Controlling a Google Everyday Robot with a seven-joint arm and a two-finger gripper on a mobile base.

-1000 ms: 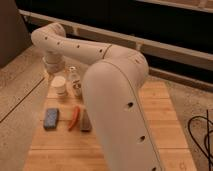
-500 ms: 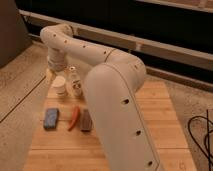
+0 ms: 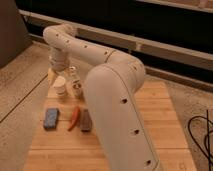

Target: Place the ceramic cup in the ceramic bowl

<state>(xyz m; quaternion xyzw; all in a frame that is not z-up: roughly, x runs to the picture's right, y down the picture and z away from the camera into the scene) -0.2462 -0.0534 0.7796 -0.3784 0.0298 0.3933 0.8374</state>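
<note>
From the one camera view I have the gripper [image 3: 54,74] at the far left of the wooden table [image 3: 165,125], just at 11 o'clock of the ceramic cup [image 3: 60,87]. Its fingers are spread wide with nothing between them. The cup stands upright on the wood, a slim clear bottle [image 3: 75,81] just beside it at 3 o'clock. At its 6 o'clock lie a blue block [image 3: 50,118], an orange piece [image 3: 74,119] and a dark block [image 3: 86,120]. I cannot find the ceramic bowl; the arm [image 3: 115,100] covers much of the table. I judge this the approach to the grasp: next I must lower around the cup without knocking the bottle.
</note>
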